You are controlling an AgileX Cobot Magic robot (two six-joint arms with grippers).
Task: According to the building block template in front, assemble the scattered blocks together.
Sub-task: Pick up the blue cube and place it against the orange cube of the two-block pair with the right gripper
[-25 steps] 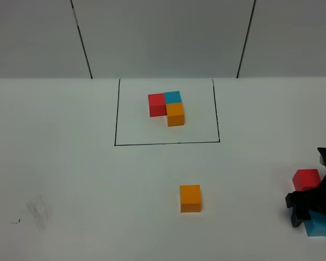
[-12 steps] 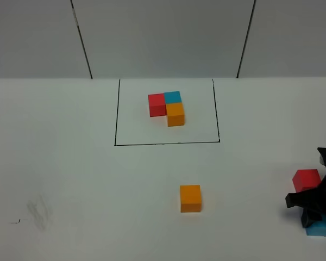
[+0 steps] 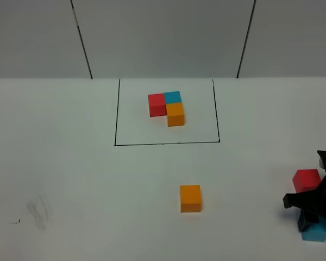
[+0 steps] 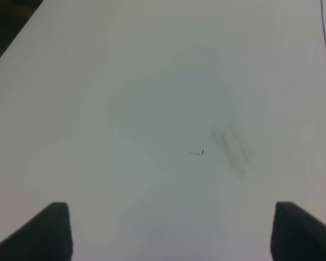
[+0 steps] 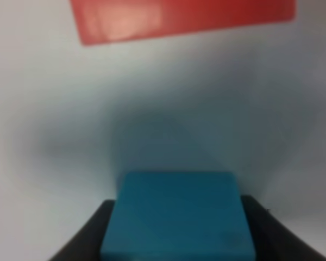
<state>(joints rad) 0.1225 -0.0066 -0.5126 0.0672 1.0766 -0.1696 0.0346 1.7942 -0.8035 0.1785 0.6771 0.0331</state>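
A white table is filling the high camera's view, with a thin black outline drawn on it in the shape of a rectangle. The building block template is sitting inside the black outline, nearer its far edge: a red, a blue and an orange cube joined in an L.

The orange block is lying alone outside the black outline, on its near side and well apart from its front line. The red block is resting far to the right of the black outline and nearer the camera than it, at the edge of the view. The blue block is sitting just in front of the red block, farther again from the black outline.

The right gripper is reaching down onto the blue block. Its wrist camera is showing the two dark fingers pressing against opposite sides of the blue block, so the block is sitting squarely between them and they are gripping it. The red block is lying just ahead of the fingertips, not touching them.

The left gripper is hanging over bare table to the left of the black outline. Its fingers are standing wide apart with nothing between them, above a faint grey smudge.
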